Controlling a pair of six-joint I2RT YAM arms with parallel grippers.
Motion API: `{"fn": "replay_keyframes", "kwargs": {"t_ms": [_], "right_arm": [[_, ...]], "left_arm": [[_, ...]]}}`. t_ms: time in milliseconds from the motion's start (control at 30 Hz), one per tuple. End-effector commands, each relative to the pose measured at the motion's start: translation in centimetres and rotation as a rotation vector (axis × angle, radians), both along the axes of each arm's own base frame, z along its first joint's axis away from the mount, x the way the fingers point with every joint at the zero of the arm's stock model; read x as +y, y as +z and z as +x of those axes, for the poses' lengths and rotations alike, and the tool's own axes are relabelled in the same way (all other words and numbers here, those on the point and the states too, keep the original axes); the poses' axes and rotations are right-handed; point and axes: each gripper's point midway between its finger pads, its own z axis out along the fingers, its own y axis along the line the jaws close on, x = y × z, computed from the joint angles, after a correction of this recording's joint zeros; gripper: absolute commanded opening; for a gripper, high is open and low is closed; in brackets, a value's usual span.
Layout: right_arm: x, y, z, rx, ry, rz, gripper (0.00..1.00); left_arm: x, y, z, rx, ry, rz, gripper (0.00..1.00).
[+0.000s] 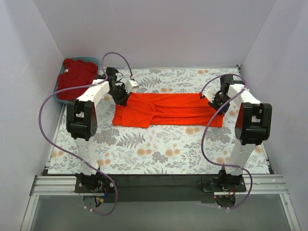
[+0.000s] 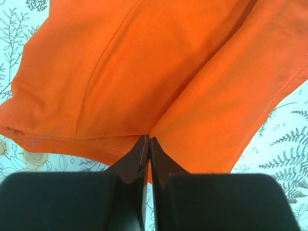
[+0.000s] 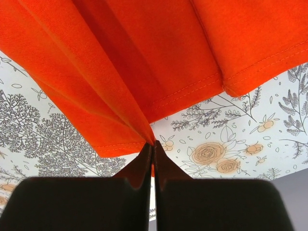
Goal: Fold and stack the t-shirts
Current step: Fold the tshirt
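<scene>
The bright orange-red t-shirt [image 1: 166, 109] lies across the middle of the table as a long folded band. My left gripper [image 1: 122, 97] is shut on its left end; in the left wrist view the cloth [image 2: 159, 72] is pinched between the closed fingertips [image 2: 148, 140]. My right gripper [image 1: 219, 104] is shut on the shirt's right end; in the right wrist view a hemmed fold [image 3: 120, 86] runs into the closed tips [image 3: 153, 143]. The darker crimson t-shirt [image 1: 76, 77] lies bunched in the blue bin at the far left.
The blue plastic bin [image 1: 95, 60] stands at the far left corner. The table has a floral cloth [image 1: 159, 149]. White walls enclose the left, back and right sides. Purple cables loop from both arms.
</scene>
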Motion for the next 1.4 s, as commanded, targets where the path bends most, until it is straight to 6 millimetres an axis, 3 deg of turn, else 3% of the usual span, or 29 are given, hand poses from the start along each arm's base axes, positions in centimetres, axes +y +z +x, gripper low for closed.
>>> {"fn": "replay_keyframes", "kwargs": {"t_ms": [0,467,500,533,567,600,667,733,767,833,867,967,1000,1033,1100,1367], "right_arm": [[-0.3,0.2,0.4,0.008,0.043,-0.016,0.01],[0.0,-0.2,0.6,0.016,0.025,0.005,0.01],[0.0,0.0,0.7,0.011,0.016,0.008,0.09],[0.0,0.1,0.7,0.009,0.009,0.009,0.19],[0.0,0.4,0.9,0.001,-0.002,0.01,0.3],[-0.2,0.9,1.0,-0.013,-0.03,0.015,0.49],[-0.8,2.7,1.8,-0.049,-0.075,0.032,0.59],[-1.8,5.0,2.2,-0.085,-0.165,0.11,0.65],[-2.0,5.4,0.9,-0.037,-0.201,0.139,0.65],[-2.6,6.1,-0.3,0.004,-0.308,0.238,0.64],[-2.5,5.9,-1.4,0.043,-0.347,0.271,0.63],[-2.0,4.7,-4.5,0.155,-0.499,0.379,0.61],[-1.9,4.4,-5.1,0.18,-0.536,0.401,0.6],[-1.5,4.0,-5.6,0.204,-0.556,0.42,0.59],[-1.0,3.3,-6.2,0.244,-0.611,0.458,0.59],[-1.4,0.7,-4.6,0.269,-0.737,0.475,0.67]], "left_arm": [[-0.2,1.2,1.3,-0.056,-0.019,0.003,0.0],[-0.9,0.5,3.1,-0.089,-0.028,0.018,0.02],[-0.9,0.5,3.0,-0.081,-0.017,0.017,0.11],[-0.9,0.6,3.0,-0.08,-0.008,0.015,0.3],[-0.8,0.6,2.8,-0.073,0.006,0.019,0.36],[-0.4,0.9,2.6,-0.057,0.042,0.013,0.4],[-0.3,2.6,2.0,-0.055,0.075,-0.035,0.48],[1.3,3.4,0.9,-0.005,0.163,-0.085,0.49],[1.7,5.3,0.4,-0.02,0.187,-0.122,0.5],[2.8,5.3,-1.7,0.071,0.283,-0.184,0.51],[3.1,5.9,-2.6,0.081,0.305,-0.207,0.51],[2.9,5.0,-5.6,0.199,0.386,-0.29,0.52],[2.8,5.3,-6.1,0.197,0.4,-0.303,0.53],[3.9,4.3,-6.7,0.224,0.447,-0.315,0.54],[3.8,3.5,-7.5,0.264,0.492,-0.324,0.54],[4.4,1.6,-7.5,0.315,0.601,-0.364,0.57]]}}
